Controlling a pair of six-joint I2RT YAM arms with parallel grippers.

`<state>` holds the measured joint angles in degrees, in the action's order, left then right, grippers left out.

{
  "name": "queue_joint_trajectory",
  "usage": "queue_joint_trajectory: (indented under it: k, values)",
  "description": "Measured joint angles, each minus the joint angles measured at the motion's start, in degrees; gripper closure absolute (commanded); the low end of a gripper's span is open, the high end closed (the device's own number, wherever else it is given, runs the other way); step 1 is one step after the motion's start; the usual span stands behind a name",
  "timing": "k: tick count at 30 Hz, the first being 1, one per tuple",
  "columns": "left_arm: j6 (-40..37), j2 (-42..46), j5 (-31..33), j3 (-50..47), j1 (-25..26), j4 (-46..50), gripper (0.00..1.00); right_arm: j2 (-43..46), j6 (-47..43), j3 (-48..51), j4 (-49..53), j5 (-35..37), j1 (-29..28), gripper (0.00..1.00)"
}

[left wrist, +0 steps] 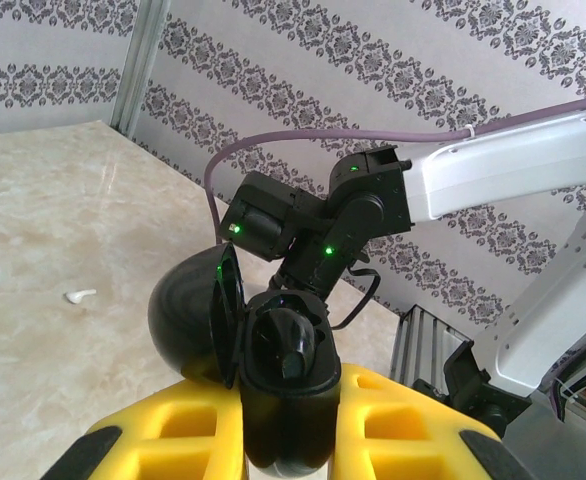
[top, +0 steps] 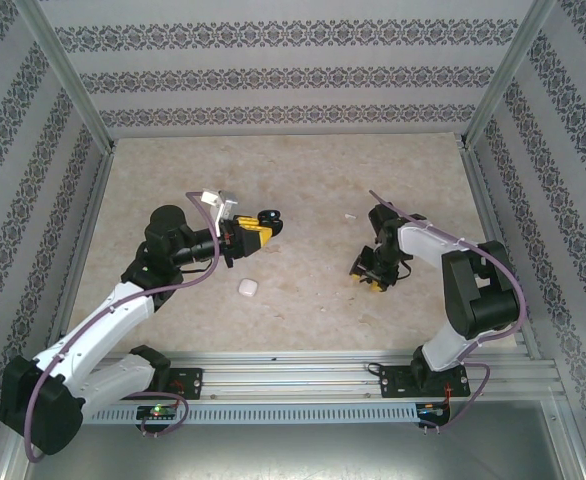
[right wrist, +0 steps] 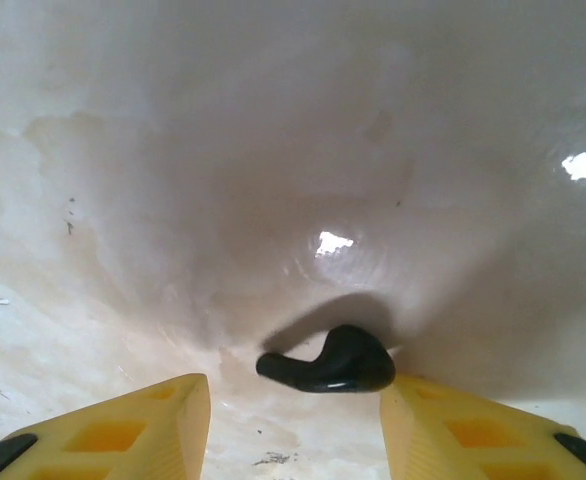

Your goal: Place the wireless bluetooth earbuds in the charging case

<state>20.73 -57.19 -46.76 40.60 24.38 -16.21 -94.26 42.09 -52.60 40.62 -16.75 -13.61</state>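
My left gripper (top: 261, 232) (left wrist: 288, 425) is shut on a black charging case (top: 270, 217) (left wrist: 285, 400), held above the table with its lid (left wrist: 188, 320) swung open to the left. One black earbud (left wrist: 295, 345) sits in the case. A second black earbud (right wrist: 333, 362) lies on the table between the yellow fingers of my right gripper (top: 371, 278) (right wrist: 293, 395). That gripper is low over the table and open; the earbud is close against the right finger (right wrist: 443, 420), with a gap to the left one. A small white case (top: 248, 288) lies on the table between the arms.
A white earbud (top: 350, 216) (left wrist: 78, 296) lies on the marble tabletop to the left of the right arm (left wrist: 373, 210). Patterned walls and aluminium posts (top: 68, 85) enclose the table on three sides. A rail (top: 293, 372) runs along the near edge.
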Motion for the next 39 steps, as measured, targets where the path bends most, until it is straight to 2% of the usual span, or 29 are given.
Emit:
queue_joint_trajectory:
  k: [13,25,39]
  values:
    - [-1.09,1.38,0.00,0.00,0.00,1.95,1.00,-4.74,-1.57,-4.90,0.42,0.28,0.00,0.58]
    - [-1.25,1.44,0.00,0.00,0.00,2.29,1.00,-8.13,-6.47,-8.83,5.44,3.21,-1.84,0.63]
    - [-1.25,0.39,-0.24,0.00,0.00,2.25,1.00,-10.01,-9.53,-10.78,8.79,5.09,-2.29,0.78]
